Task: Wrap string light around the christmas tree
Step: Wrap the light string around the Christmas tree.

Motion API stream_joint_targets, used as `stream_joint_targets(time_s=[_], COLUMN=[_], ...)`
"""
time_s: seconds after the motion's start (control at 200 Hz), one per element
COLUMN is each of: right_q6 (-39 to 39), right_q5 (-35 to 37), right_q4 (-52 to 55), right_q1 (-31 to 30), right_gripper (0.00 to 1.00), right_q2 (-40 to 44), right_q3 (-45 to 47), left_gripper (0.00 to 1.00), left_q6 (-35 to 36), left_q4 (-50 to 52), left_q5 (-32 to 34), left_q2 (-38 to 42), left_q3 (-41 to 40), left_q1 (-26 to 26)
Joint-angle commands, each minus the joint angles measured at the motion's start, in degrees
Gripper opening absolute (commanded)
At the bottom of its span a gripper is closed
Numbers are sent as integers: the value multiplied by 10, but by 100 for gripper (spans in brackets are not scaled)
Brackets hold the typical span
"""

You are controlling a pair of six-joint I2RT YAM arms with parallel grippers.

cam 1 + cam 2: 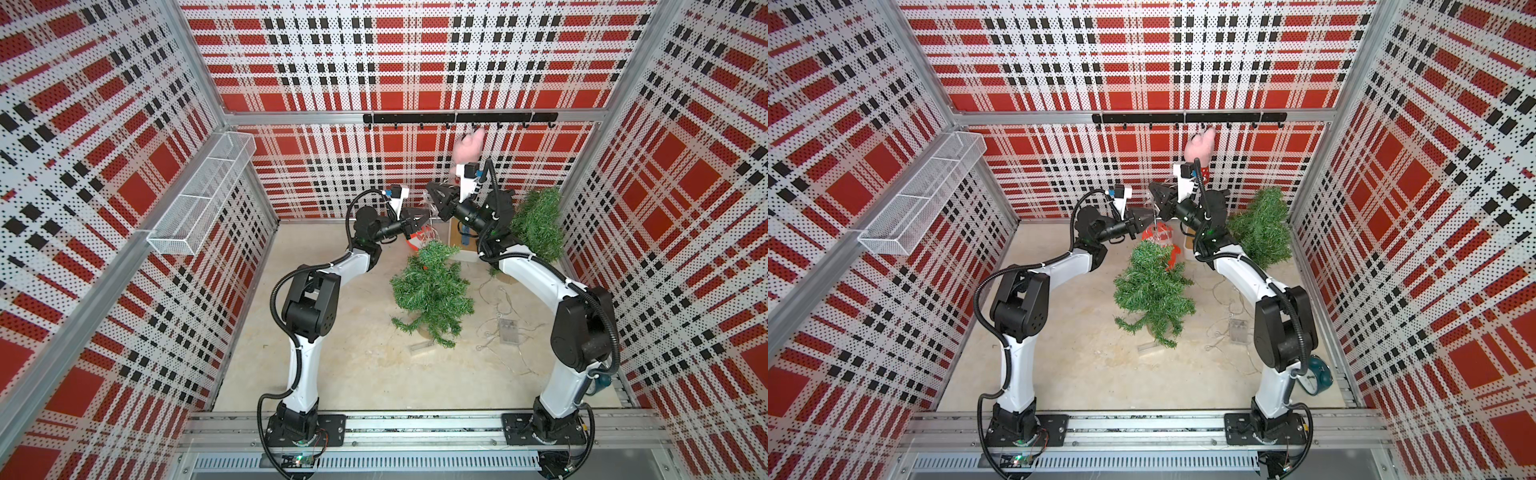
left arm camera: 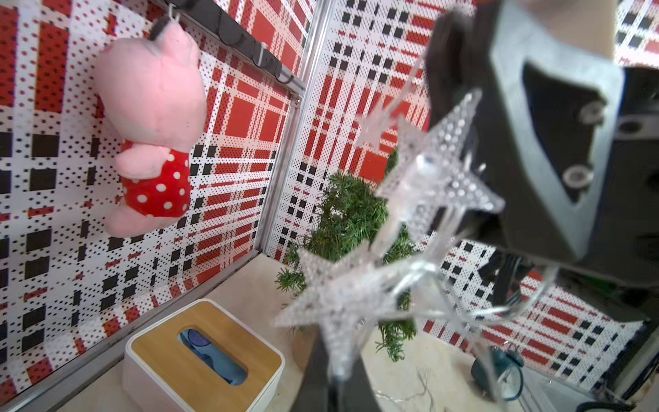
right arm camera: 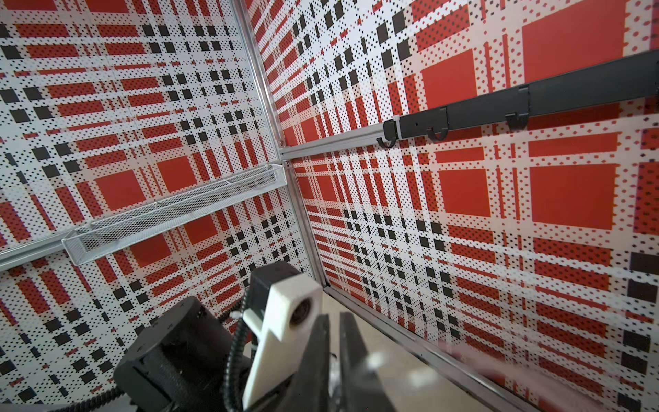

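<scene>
Above green artificial christmas tree point(image 1: 432, 286), left gripper point(image 1: 420, 223) is clamping clear plastic star string light point(image 2: 338, 289); right gripper point(image 1: 431, 190) seemingly ajar.

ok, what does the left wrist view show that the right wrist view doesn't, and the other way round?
Left wrist only: pink plush pig in a red polka-dot outfit hanging from a hook, white tissue box with a wooden lid, green artificial tree in the corner, clear star-shaped string light close to the lens, teal alarm clock.
Right wrist only: white wire-mesh wall basket, the left arm's white wrist-camera mount.
Both: black hook rail, red, white and black plaid perforated walls.
</scene>
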State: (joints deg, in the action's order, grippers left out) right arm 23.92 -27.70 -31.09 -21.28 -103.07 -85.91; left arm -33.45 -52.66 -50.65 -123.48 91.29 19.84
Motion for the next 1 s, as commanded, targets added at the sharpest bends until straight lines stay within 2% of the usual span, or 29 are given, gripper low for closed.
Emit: stream_joint_targets(time_s=[0.0, 0.03, 0.115, 0.235, 0.361, 0.491, 0.526, 0.671, 0.817, 0.917, 0.992], right_q6=[5, 4, -11, -37, -67, -89, -92, -121, -157, -171, -208], right_q5=[13, 14, 24, 44, 55, 49, 51, 50, 17, 23, 79], right_q4=[17, 23, 56, 108, 200, 289, 310, 392, 439, 418, 407], right_q1=[9, 9, 10, 12, 19, 27, 29, 37, 37, 8, -55], right_gripper=[32, 36, 55, 76, 79, 82, 87, 92, 97, 100, 100], right_q2=[47, 53, 83, 138, 191, 261, 283, 362, 426, 444, 428], right_q3=[20, 26, 54, 100, 127, 157, 168, 208, 259, 291, 286], left_gripper=[0, 0, 0, 0, 0, 0, 0, 0, 0, 2, 2], left_q6=[-45, -48, -59, -33, 22, 33, 34, 69, 101, 102, 104], left_q4=[-53, -53, -53, -22, 54, 78, 88, 154, 219, 229, 231], left_q5=[13, 19, 24, 30, 37, 39, 40, 52, 75, 75, 74], left_q2=[36, 38, 42, 50, 48, 47, 46, 46, 56, 59, 62], left_q3=[0, 4, 20, 44, 72, 91, 98, 118, 118, 114, 108], left_q1=[-27, -31, -40, -50, -52, -52, -52, -52, -52, -52, -52])
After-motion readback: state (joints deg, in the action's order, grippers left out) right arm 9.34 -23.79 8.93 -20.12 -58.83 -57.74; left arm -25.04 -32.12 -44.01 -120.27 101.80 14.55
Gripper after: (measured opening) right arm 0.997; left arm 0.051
